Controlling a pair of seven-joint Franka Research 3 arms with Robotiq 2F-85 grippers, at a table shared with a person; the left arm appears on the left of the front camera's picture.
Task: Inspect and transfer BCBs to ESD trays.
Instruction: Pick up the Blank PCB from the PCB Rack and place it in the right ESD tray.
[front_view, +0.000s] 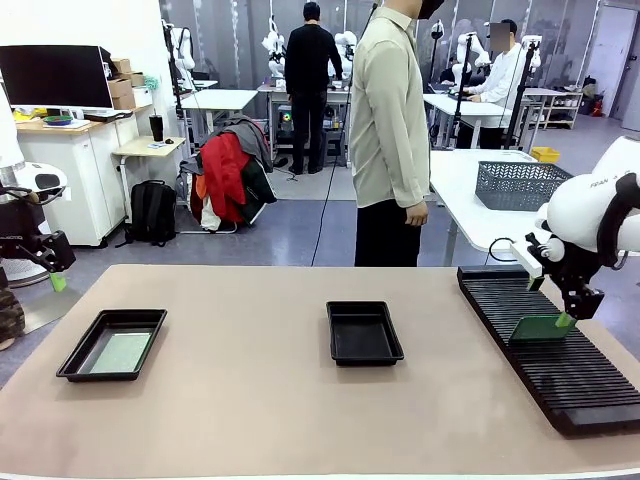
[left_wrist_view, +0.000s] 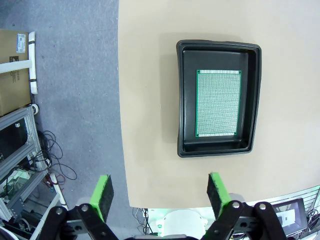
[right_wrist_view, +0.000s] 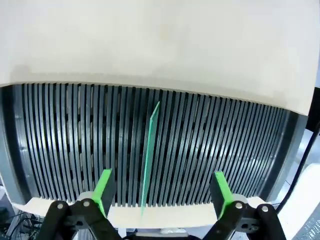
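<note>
Two claws: left claw (left_wrist_view: 160, 190), right claw (right_wrist_view: 162, 187) spread, empty.
Racked BCB (right_wrist_view: 150, 150): on edge, long axis along rack slot (right_wrist_view: 225, 150).

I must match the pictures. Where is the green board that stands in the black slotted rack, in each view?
Front view: the standing board is at the right, in the rack, below the right gripper.
Right wrist view: the board is central, edge-on, between that gripper's open fingers.
Left wrist view: aims at another board, flat in a tray.
Shared landmark: the beige table.

Green BCB (right_wrist_view: 149, 150) upright in black rack (right_wrist_view: 225, 140), edge-on — right tool (right_wrist_view: 161, 174) spread wide
</note>
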